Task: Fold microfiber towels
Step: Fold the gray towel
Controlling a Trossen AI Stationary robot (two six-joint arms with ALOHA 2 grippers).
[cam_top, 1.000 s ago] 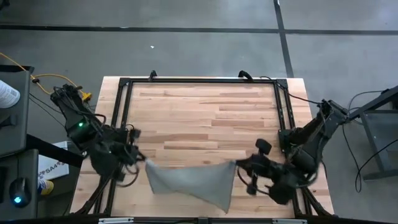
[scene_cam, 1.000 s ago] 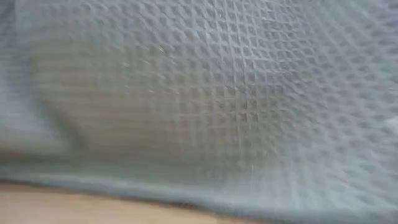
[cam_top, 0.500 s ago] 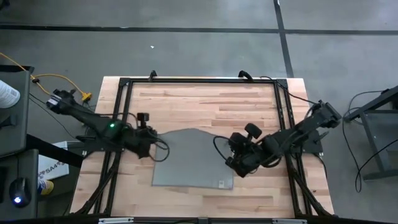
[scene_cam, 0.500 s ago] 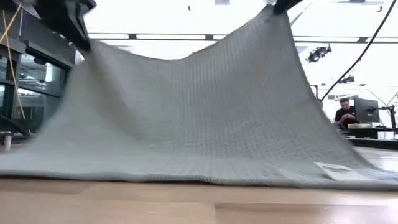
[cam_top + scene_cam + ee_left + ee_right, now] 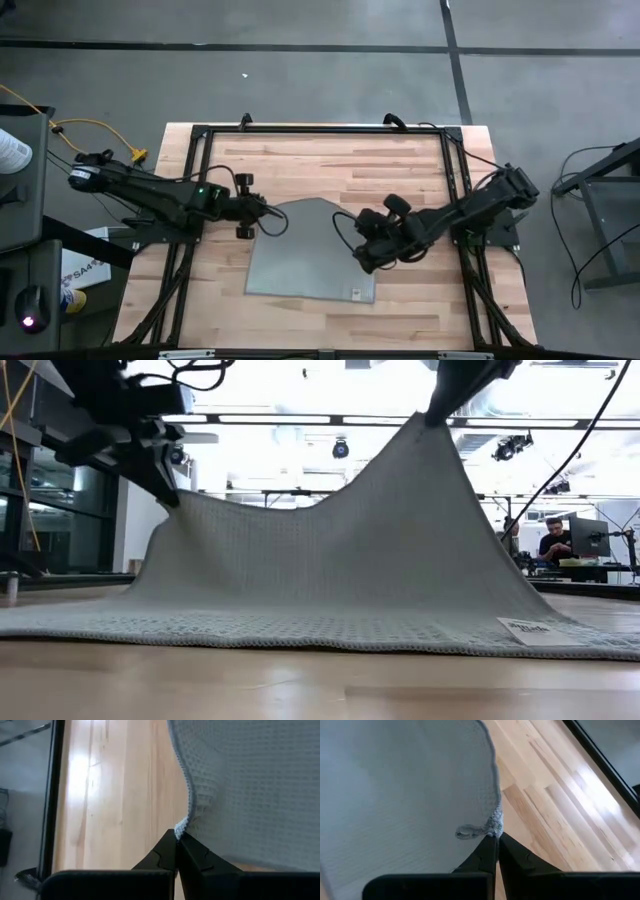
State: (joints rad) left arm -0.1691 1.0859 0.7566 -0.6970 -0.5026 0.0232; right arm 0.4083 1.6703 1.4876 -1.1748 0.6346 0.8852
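I have the left gripper [image 5: 177,834] and right gripper [image 5: 495,836] each pinched tight on a far corner of the grey microfiber towel [image 5: 305,250], lifted above the wooden table [image 5: 320,165], its near edge lying flat.

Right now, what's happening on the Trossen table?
Both arms are handling a light grey microfiber towel on the wooden table. The left gripper is shut on one far corner and the right gripper is shut on the other, both lifted off the wood. The near edge, with its small label, lies flat on the table, so the cloth hangs like a tent. No fold made yet.
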